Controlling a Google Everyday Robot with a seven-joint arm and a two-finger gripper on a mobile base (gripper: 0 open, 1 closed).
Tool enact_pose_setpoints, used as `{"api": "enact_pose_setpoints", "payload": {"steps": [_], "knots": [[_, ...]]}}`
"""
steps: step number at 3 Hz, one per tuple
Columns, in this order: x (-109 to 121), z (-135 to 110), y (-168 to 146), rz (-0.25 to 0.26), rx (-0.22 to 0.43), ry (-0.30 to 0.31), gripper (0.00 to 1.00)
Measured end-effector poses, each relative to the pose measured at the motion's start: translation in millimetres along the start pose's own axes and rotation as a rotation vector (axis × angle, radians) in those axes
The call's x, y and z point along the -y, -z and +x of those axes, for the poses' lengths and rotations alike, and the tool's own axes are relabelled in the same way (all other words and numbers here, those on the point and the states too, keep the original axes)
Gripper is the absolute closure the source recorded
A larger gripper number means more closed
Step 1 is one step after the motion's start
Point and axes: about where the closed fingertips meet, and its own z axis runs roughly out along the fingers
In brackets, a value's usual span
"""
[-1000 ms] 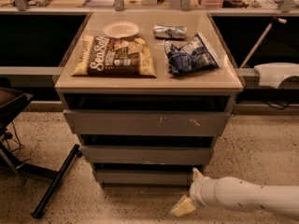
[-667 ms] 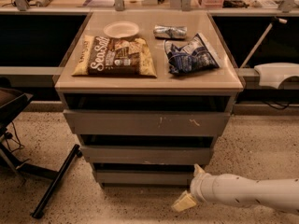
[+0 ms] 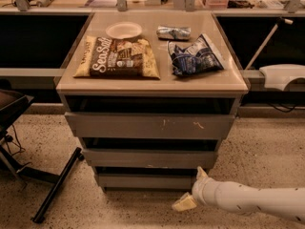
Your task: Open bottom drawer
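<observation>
Drawer: the bottom drawer (image 3: 143, 181) is the lowest of three grey fronts, in the lower middle of the frame just above the speckled floor; it looks shut or nearly so, with a dark gap along its top edge
Claw: the gripper (image 3: 188, 189) is at the lower right, by the drawer's right end; its two pale fingers are spread wide, one pointing up beside the drawer's right corner, the other lower down near the floor
Contact: I cannot tell whether the upper finger touches the front
Step in hand: by my reckoning, getting a hold on a front that has no handle
Doing it well: slip the upper finger into the dark gap behind the top lip, then draw straight out toward the bottom of the frame, slow and level
Watch for: the middle drawer (image 3: 150, 157) sits just above, so hooking its edge by mistake is easy; pulling from the right end alone may skew the drawer; the lower finger could scrape the floor
Up top: the chip bag (image 3: 116, 57) and plate (image 3: 124, 30) would shake if the pull were jerky
</observation>
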Motion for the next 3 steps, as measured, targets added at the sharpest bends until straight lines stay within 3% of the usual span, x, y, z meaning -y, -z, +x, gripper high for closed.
{"api": "enact_pose_setpoints", "payload": {"steps": [1, 2, 3], "knots": [[-4, 32, -59, 0.036, 0.025, -0.123, 0.00], [-22, 56, -81, 0.036, 0.023, -0.171, 0.00], [-22, 56, -81, 0.036, 0.023, -0.171, 0.00]]}}
